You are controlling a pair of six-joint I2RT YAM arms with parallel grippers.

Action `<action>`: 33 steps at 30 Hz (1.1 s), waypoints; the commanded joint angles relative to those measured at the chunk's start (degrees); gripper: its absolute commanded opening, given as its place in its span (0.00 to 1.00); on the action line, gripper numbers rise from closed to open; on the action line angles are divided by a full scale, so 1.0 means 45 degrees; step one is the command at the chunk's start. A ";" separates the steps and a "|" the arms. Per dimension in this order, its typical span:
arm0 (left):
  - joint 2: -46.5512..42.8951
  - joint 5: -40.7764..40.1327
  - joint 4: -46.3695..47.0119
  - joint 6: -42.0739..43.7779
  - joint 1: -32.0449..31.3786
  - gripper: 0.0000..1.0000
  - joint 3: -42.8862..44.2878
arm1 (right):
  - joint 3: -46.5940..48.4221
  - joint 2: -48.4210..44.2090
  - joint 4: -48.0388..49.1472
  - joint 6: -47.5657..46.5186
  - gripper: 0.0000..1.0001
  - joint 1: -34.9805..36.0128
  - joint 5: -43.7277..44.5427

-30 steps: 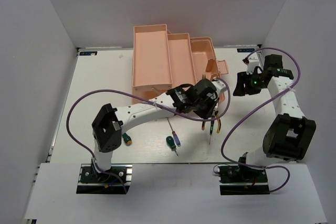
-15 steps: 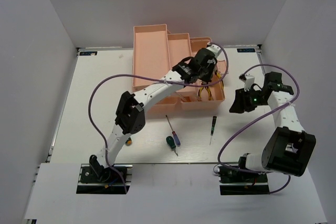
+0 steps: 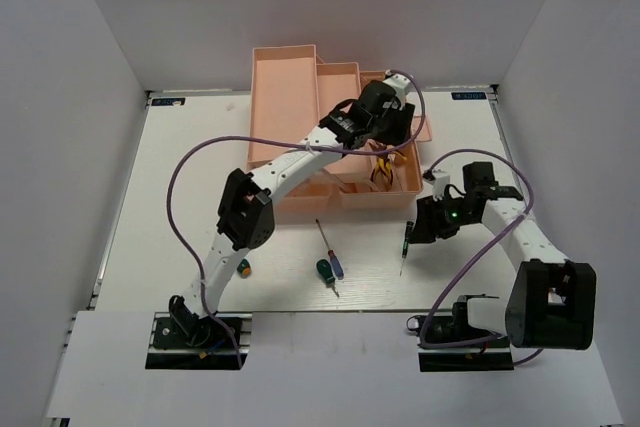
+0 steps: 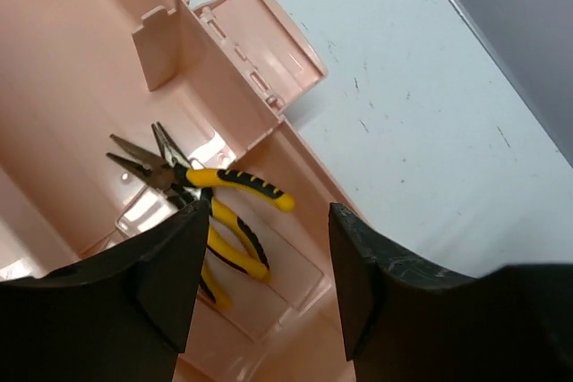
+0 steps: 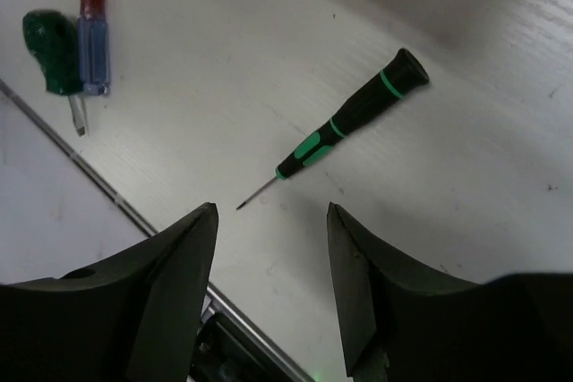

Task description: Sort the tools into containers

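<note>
While the left fingers hang wide and empty over the yellow pliers in the toolbox's right-hand compartment, the right fingers, equally wide, hover above the dark screwdriver on the worktop, probably aligning for a grasp.

light: bright, even | shadows: soft, faint | focus: top view sharp; jaws blurred in wrist views

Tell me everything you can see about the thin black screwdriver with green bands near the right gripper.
The thin screwdriver has a slim black handle with two bright green bands, plastic or rubber by its look, a rounded butt and a fine metal shaft. It lies flat on the white table, apart from the other tools, touching only the tabletop. The right gripper hovers open above it, the tip pointing toward the gap between its fingers.
</note>
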 commanded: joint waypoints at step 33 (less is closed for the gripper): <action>-1.6742 -0.3524 -0.3865 -0.7486 -0.1606 0.74 -1.9435 | -0.0471 -0.3085 0.0543 0.0491 0.00 0.3893 -0.0407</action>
